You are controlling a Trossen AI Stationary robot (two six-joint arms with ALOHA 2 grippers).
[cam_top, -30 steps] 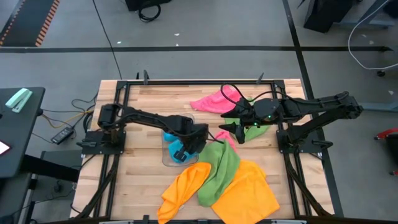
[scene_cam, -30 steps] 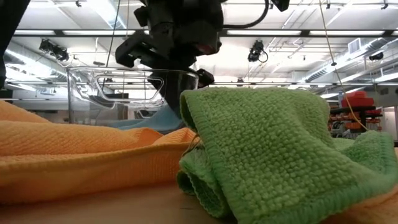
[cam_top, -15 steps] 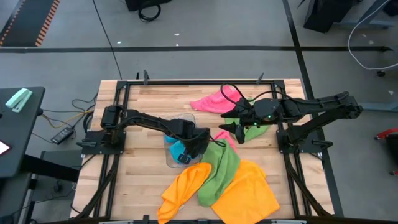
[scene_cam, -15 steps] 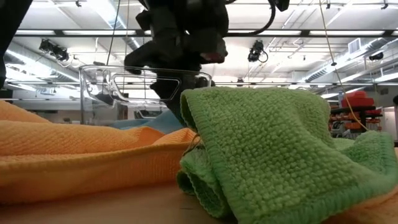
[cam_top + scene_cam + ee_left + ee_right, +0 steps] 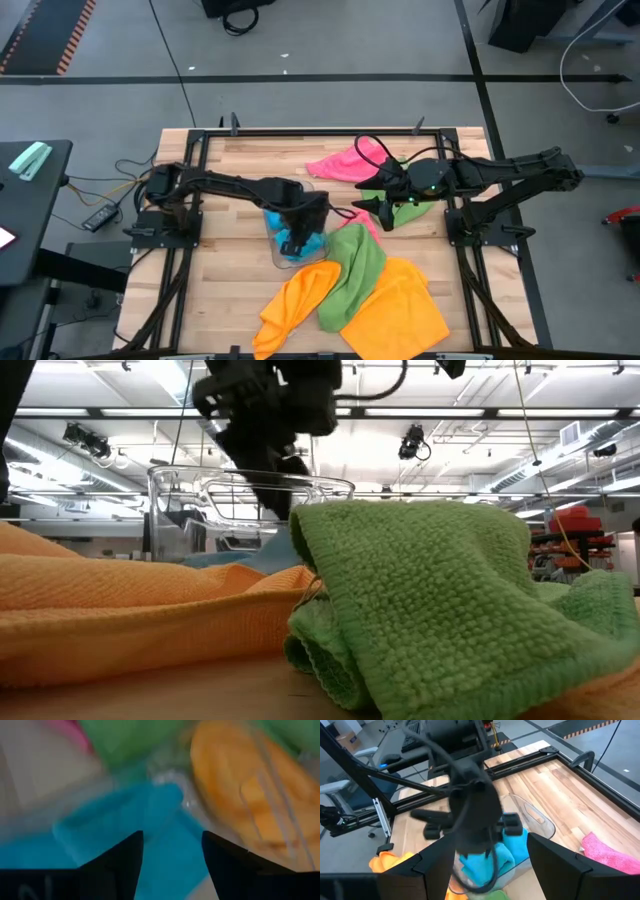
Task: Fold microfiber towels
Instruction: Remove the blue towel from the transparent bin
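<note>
Left gripper (image 5: 303, 232) hung over the clear tray (image 5: 272, 240) near the middle of the table (image 5: 230, 160), its arm reaching in from the left side. In the left wrist view its two dark fingers (image 5: 118, 865) stood apart with a clear gap between them, and nothing was clamped there; the blue towel (image 5: 150, 825) lay loose just beyond the tips. From above, that blue towel (image 5: 300, 243) sat bunched inside the tray, and in the right wrist view it filled the tray's floor under the left arm's wrist. At table height the tray (image 5: 180, 510) showed as a clear wall behind the cloths, with the dark gripper (image 5: 268, 455) dipping over its rim.

Toward the front edge, an orange towel (image 5: 295, 300) lay crumpled, and a second spread of orange cloth (image 5: 400, 310) lay flatter to its right. A green towel (image 5: 358, 268) was draped between and partly over them, running from the front up toward the tray's right side. A small bit of pink (image 5: 362, 222) peeked out at its upper end.

A pink towel (image 5: 345, 163) lay near the back edge of the table, its left tip close to the tray's back right corner. Just right of it, another green towel (image 5: 418, 205) lay mostly hidden beneath the right arm.

Right gripper (image 5: 381, 213) hovered right of the tray, above the table, its fingers (image 5: 560, 865) spread wide and holding nothing.
</note>
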